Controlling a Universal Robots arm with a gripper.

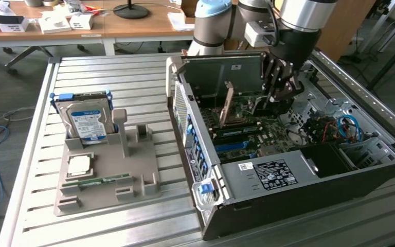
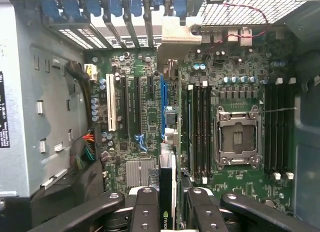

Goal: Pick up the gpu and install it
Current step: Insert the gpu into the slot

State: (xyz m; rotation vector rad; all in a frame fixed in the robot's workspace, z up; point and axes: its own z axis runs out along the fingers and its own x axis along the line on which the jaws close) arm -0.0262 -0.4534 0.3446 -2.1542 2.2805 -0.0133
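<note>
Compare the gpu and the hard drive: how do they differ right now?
The gpu is a thin dark card; the hard drive is a boxy silver block with a blue label. The gpu is inside the case, held by the gripper; the hard drive stands in the grey holder outside it. Both stand on edge.

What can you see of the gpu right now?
The gpu is a thin dark board seen edge-on, standing on edge above the motherboard beside a blue slot. Its pale metal bracket faces the case's rear slot covers. A logo shows near the gripper, whose fingers clamp both faces. Whether it is seated in a slot is unclear.
</note>
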